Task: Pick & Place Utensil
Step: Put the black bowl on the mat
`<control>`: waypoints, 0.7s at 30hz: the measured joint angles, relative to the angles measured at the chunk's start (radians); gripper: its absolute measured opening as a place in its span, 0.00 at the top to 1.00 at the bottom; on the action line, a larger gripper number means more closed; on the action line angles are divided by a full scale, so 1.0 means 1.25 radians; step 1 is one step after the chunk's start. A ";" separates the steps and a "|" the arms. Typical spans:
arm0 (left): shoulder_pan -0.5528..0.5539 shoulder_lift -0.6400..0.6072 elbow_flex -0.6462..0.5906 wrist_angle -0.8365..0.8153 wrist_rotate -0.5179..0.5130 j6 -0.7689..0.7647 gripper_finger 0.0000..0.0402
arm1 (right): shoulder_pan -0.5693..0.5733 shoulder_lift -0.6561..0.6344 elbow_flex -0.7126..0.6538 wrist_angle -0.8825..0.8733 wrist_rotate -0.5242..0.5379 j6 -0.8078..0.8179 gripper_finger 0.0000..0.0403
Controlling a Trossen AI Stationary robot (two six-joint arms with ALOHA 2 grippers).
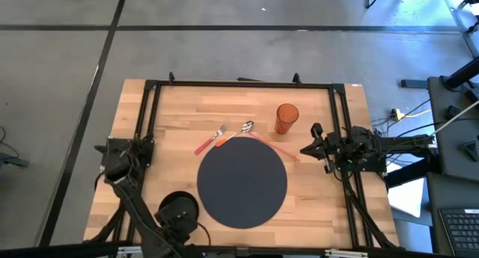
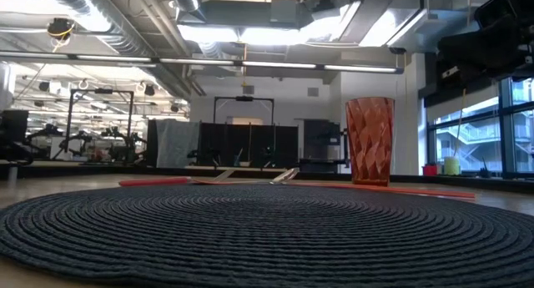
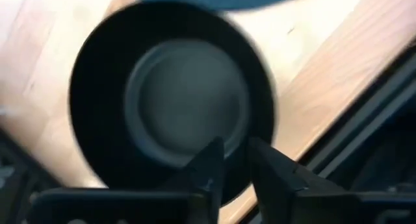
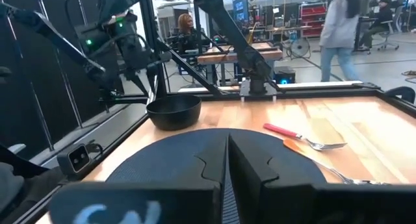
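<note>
A black bowl (image 3: 188, 100) rests on its base on the wooden table (image 1: 329, 213), near the left front corner, and also shows in the high view (image 1: 178, 209) and the right wrist view (image 4: 173, 112). My left gripper (image 3: 237, 169) points down over the bowl with a small gap between its fingers. A red-handled fork (image 1: 211, 140), an orange-handled spoon (image 1: 238, 131) and a thin red utensil (image 1: 278, 147) lie at the far edge of a dark round placemat (image 1: 242, 182). My right gripper (image 4: 227, 165) is shut and empty at the table's right side. My left gripper's fingers stand both over the bowl's inside, coming from above. I cannot tell whether they touch the rim. The bowl sits upright on the table.
An orange ribbed cup (image 1: 287, 117) stands behind the placemat at the far right. A black metal frame (image 1: 239, 84) runs along the table's edges. People stand and walk in the room beyond the table in the right wrist view.
</note>
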 joint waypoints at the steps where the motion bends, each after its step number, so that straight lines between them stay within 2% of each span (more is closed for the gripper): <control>1: 0.000 0.003 0.000 -0.006 0.006 0.004 0.77 | 0.000 0.000 0.000 0.000 0.000 0.003 0.95; 6: 0.000 0.005 0.000 0.000 0.007 0.053 0.62 | 0.000 0.000 0.000 0.000 0.000 0.016 0.95; 11: -0.001 0.005 0.000 0.051 -0.003 0.205 0.51 | 0.000 0.000 0.000 0.000 0.000 0.036 0.95; 16: -0.010 0.005 0.000 0.049 -0.060 0.270 0.48 | 0.000 0.000 0.000 0.000 0.000 0.049 0.95; 21: -0.011 0.005 0.000 0.049 -0.028 0.215 0.49 | 0.000 0.000 0.000 0.000 0.000 0.060 0.95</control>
